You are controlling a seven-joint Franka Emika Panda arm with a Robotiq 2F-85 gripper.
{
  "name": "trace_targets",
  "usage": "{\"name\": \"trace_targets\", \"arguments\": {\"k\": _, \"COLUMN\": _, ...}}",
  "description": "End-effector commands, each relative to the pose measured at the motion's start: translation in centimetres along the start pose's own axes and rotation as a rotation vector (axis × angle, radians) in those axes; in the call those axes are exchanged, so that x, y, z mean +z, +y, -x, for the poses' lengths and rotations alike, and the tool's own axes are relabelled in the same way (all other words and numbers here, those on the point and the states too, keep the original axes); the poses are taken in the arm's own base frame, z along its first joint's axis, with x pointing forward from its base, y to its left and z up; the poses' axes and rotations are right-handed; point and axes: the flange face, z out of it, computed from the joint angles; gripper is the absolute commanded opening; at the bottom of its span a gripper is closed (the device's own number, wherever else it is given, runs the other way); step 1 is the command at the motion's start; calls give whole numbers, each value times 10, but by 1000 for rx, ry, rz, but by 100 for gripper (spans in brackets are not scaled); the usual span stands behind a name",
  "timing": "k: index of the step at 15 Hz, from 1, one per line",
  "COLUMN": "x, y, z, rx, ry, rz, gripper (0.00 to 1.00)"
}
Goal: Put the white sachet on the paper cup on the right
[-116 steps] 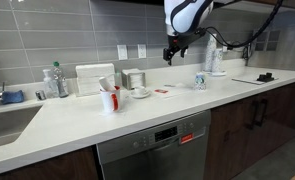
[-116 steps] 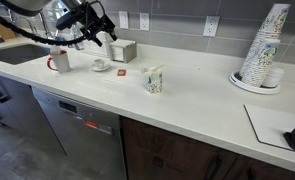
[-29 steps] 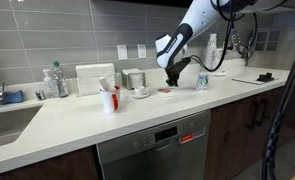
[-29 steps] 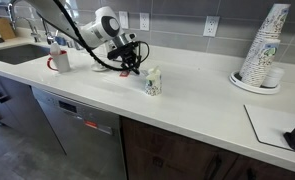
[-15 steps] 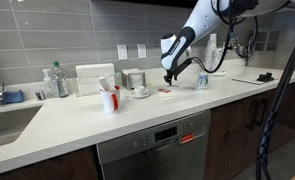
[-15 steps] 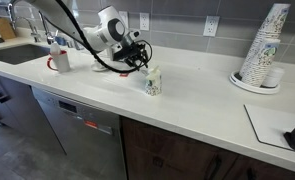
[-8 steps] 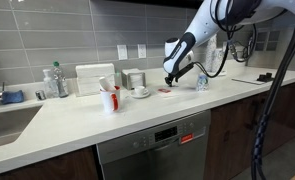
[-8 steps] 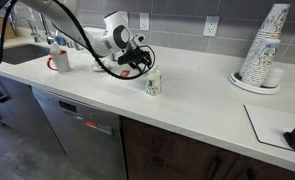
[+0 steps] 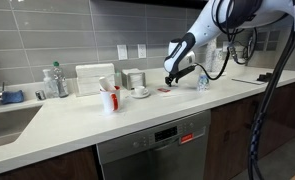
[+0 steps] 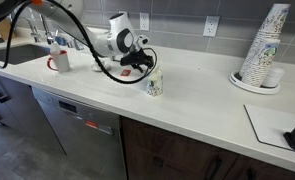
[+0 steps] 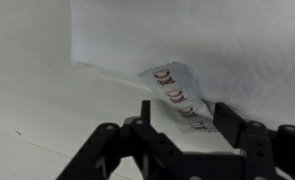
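My gripper [image 9: 170, 76] hangs just above the counter, a little short of the paper cup [image 9: 200, 81], a small white cup with teal print. In an exterior view the gripper [image 10: 147, 63] is close beside and slightly above the cup [image 10: 153, 81]. In the wrist view the gripper [image 11: 185, 125] is still partly open above the white sachet [image 11: 177, 93], a flat white packet with red print that lies on the counter beyond the fingers [image 11: 227, 118]. The cup does not show in the wrist view.
A small red packet [image 9: 163, 91] lies on the counter below the gripper. A white cup with red marks and sticks [image 9: 109, 98], a saucer set [image 9: 140, 92], a napkin box [image 9: 94, 78] and a sink [image 9: 2, 120] lie further along. A tall stack of paper cups [image 10: 262, 50] stands at the far end.
The gripper has come down to just above the counter by the red packet and moved towards the teal-printed cup.
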Motion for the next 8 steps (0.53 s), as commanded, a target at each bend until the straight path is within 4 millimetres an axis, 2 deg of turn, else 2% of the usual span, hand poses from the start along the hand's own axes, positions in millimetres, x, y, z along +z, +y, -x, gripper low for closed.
{"name": "trace_targets", "arguments": {"k": 1, "x": 17, "y": 1, "z": 7, "rx": 16, "ry": -12, "rz": -69, "gripper": 62}}
{"name": "trace_targets", "arguments": {"k": 4, "x": 18, "y": 1, "z": 8, "rx": 22, "ry": -15, "rz": -91, "gripper": 51}}
{"name": "trace_targets", "arguments": {"k": 5, "x": 18, "y": 0, "z": 9, "rx": 22, "ry": -19, "rz": -97, "gripper": 43}}
{"name": "trace_targets", "arguments": {"k": 6, "x": 19, "y": 0, "z": 9, "rx": 22, "ry": -23, "rz": -100, "gripper": 46}}
{"name": "trace_targets", "arguments": {"k": 8, "x": 18, "y": -1, "z": 9, "rx": 17, "ry": -35, "rz": -105, "gripper": 36}}
